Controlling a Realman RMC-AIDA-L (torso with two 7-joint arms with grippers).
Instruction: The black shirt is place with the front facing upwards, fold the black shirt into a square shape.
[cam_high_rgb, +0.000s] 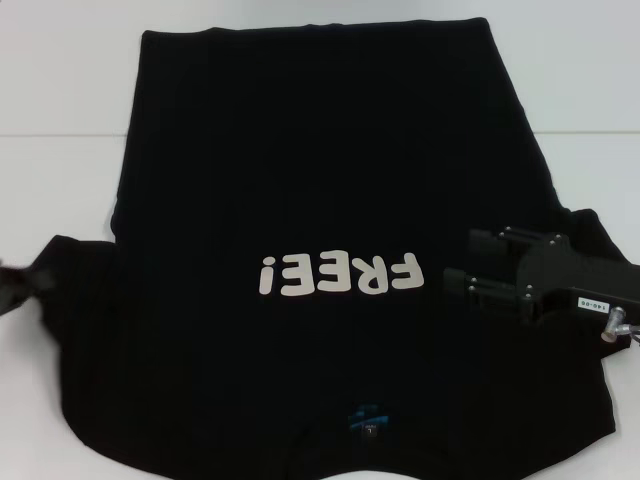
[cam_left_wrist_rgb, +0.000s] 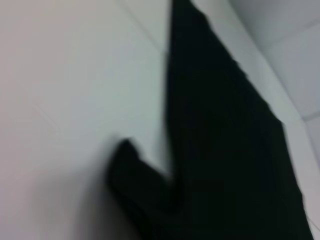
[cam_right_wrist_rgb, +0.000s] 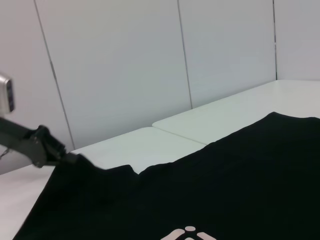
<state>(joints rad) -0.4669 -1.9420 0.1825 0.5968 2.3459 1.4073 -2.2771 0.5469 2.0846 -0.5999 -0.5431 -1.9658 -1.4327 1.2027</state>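
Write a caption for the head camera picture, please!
Black shirt spread front-up on the white table, right gripper over its right side, left gripper at the left sleeve.

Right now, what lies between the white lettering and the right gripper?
Only plain black shirt cloth lies between the FREE! lettering and the right gripper, as the head view shows.
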